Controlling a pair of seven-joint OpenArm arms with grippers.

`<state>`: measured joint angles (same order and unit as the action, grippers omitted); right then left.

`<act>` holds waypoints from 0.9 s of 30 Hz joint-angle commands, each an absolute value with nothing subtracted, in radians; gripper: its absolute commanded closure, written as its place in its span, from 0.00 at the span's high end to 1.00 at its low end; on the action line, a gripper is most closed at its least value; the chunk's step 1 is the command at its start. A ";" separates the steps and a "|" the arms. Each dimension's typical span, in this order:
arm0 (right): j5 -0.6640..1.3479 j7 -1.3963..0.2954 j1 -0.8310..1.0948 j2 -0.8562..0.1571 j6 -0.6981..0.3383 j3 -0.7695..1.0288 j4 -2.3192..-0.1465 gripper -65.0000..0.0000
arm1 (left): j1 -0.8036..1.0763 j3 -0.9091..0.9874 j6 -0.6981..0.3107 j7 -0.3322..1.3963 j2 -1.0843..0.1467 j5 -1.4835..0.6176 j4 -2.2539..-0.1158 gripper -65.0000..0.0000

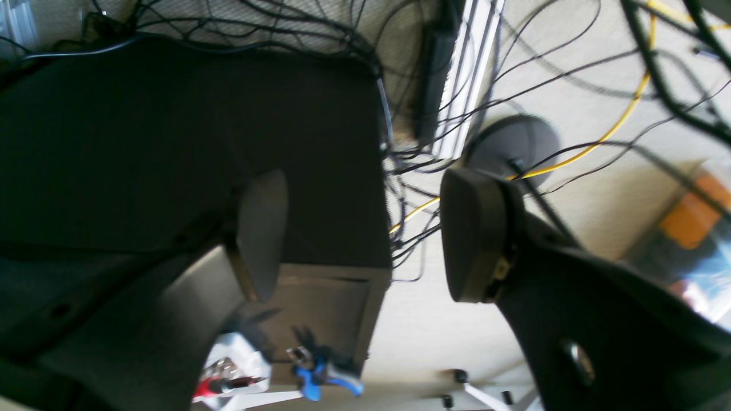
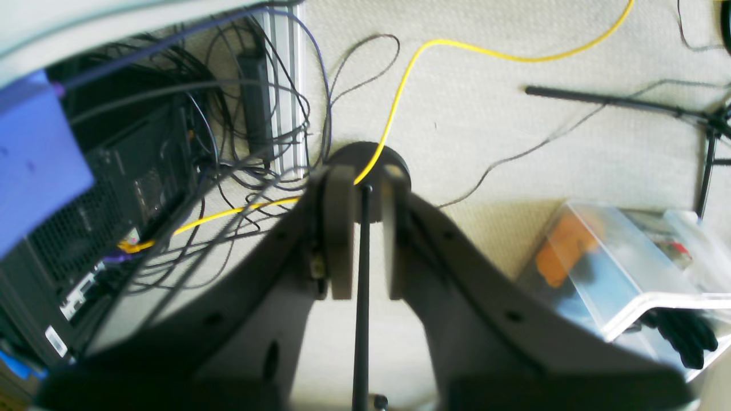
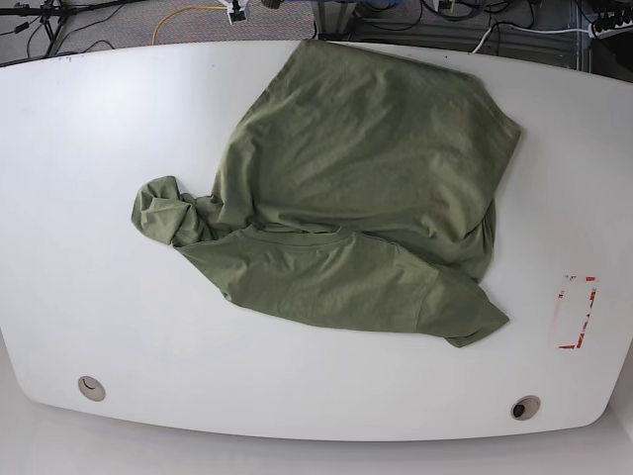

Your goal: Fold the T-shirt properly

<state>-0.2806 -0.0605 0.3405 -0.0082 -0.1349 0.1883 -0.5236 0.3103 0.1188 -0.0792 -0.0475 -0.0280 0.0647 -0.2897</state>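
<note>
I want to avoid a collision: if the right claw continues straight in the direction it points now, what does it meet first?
Probably the thin black pole showing between its nearly closed fingers, then the round dark base on the carpet. Depth is unclear, so the right claw may already be near it.

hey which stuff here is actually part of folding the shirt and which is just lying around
Part of the job:
olive-green T-shirt
white table

Just lying about:
yellow cable
clear plastic box
red-outlined marker
black computer case
</note>
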 commanded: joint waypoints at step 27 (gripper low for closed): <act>-0.281 -0.050 0.519 0.011 -0.126 0.190 -0.777 0.13 | 0.523 0.200 -0.078 -0.019 -0.043 0.023 -0.601 0.61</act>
<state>-0.2840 -0.0608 0.4404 0.0063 -0.1307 0.1890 -0.6571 0.4271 0.1967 -0.0818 -0.0151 -0.0364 0.0223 -0.4740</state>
